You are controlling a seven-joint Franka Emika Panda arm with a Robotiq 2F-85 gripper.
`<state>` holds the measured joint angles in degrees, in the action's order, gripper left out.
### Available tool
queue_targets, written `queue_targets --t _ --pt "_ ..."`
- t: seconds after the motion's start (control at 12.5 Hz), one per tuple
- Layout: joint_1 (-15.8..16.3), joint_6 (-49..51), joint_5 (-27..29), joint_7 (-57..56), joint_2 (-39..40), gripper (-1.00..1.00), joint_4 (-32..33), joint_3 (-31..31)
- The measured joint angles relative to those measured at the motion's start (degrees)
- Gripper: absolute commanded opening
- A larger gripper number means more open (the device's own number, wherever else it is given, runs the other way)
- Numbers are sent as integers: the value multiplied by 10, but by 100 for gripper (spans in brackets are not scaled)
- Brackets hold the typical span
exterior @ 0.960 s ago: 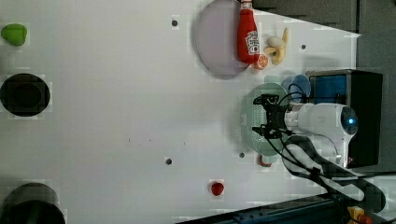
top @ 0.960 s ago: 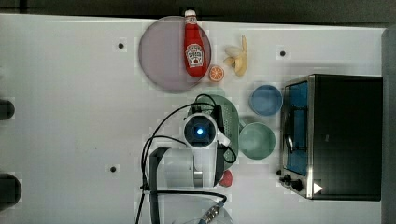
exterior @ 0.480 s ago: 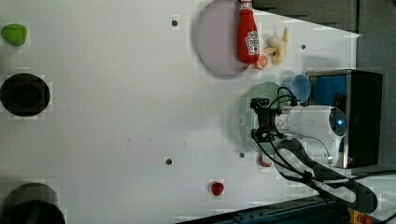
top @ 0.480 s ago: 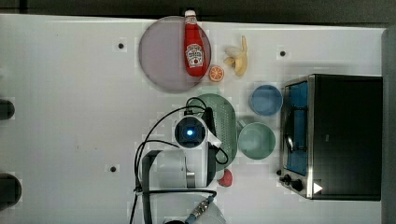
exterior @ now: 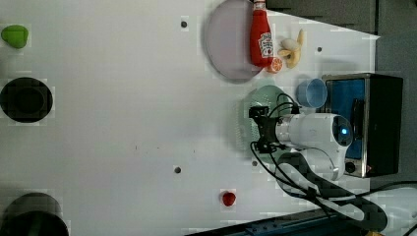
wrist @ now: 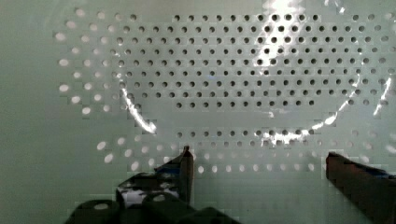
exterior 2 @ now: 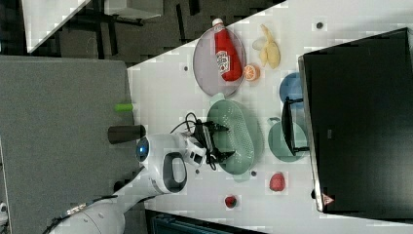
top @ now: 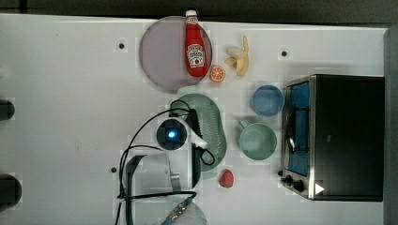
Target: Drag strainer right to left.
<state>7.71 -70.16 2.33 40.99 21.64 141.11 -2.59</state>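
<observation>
My gripper [wrist: 257, 163], fingers spread, sits inside the strainer [top: 209, 126], directly below me between plate [top: 164, 54] and mug [top: 257, 140]; its long axis crosses the drag line.

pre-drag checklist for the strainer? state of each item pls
1. Gripper open: ok, fingers apart in the wrist view.
2. Gripper over the strainer: ok, perforated floor right below.
3. Hold on strainer wall or rim: not yet; nothing seen between the fingers.
4. Drag lane toward the top view's left: ok, bare table there.
5. Purple plate with ketchup bottle: cannot tell, plate edge nearly meets the strainer's end.
6. Green mug and blue bowl: ok, on the far side from the drag.
</observation>
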Motion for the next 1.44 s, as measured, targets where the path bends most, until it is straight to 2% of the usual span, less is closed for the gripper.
queue_targets --t 0.32,0.48,0.88,1.04,1.28,1.44 --pt "39 38 64 52 32 100 -38 8" --pt "49 49 60 96 40 100 -54 -1" --pt "139 62 67 175 47 100 -107 1" --pt "154 71 66 208 64 100 -133 -11" --pt "196 69 66 222 102 100 -167 -4" --pt "204 89 85 234 110 100 -185 -12"
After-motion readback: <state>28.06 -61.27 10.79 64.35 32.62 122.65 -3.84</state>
